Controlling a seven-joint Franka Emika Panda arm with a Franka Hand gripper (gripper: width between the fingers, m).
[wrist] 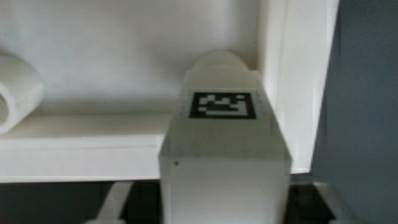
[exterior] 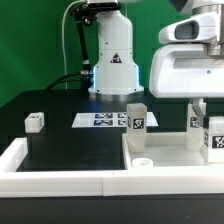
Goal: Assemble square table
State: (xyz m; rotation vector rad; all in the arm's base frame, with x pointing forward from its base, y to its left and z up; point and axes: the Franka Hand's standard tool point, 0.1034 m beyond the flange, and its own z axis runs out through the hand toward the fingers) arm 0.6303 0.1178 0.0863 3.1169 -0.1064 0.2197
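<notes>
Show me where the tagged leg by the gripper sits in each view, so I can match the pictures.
Exterior view: the tagged leg is at the exterior view's right edge, just beside the gripper.
Wrist view: the same leg fills the middle, its tag facing the camera.
Shared landmark: the square tabletop, the white surface behind the leg in the wrist view.

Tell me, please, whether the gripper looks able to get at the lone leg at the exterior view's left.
Probably yes: that leg sits apart on the black table, with nothing over it.
</notes>
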